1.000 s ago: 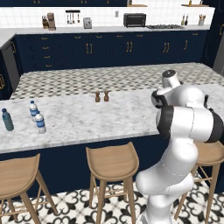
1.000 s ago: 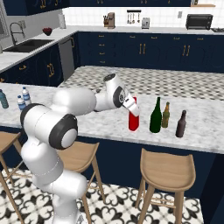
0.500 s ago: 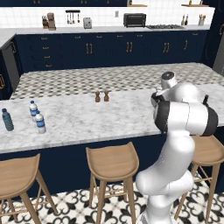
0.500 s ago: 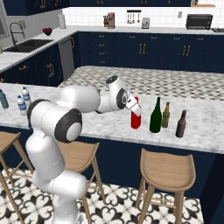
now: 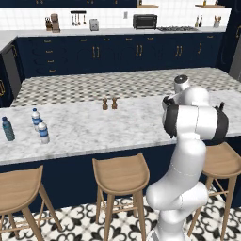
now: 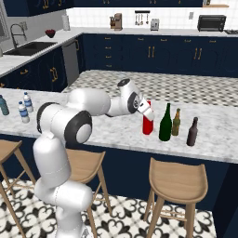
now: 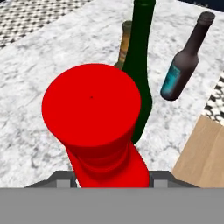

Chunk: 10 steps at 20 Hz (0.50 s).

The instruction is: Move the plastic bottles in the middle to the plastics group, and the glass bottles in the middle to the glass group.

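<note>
Red bottle [image 6: 148, 124] gripped by end effector [image 6: 147, 110], upright just above counter [image 6: 116, 132], beside green wine btl [image 6: 165, 123].

A: The light is even and bright, with no clear source. The marble counter [image 6: 116, 132] shows only faint shadows under the bottles.

B: Yes. No glare or blur; the red cap [image 7: 92, 103] looks flat and slightly pixelated close up.

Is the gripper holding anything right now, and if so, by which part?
Yes. The gripper is shut on the red bottle, gripping it high up, around the upper body just below the neck. The bottle is beside the green wine bottle.
</note>
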Motion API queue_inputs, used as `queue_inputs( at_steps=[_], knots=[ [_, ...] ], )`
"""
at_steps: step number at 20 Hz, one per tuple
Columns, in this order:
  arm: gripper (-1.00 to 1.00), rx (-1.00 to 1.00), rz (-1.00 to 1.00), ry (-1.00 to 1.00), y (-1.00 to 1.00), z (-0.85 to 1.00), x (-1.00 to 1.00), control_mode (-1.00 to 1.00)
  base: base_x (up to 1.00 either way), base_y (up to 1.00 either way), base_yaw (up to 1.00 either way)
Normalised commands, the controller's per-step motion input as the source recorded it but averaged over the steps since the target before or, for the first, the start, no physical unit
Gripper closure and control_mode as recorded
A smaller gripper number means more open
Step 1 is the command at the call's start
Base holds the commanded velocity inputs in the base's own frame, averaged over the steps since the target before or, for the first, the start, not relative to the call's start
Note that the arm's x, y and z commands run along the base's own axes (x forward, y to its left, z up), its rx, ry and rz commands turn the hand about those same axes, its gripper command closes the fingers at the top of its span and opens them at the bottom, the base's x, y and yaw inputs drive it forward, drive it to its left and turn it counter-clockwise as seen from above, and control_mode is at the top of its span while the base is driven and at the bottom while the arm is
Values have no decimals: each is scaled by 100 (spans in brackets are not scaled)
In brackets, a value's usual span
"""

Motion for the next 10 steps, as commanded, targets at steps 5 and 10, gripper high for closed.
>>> queue_inputs(
  at_steps=[5,10],
  knots=[
    [100,0,0,0,0,-45,1,-100,0,0,0],
    [100,0,0,0,0,-31,0,-100,0,0,0]
  ],
)
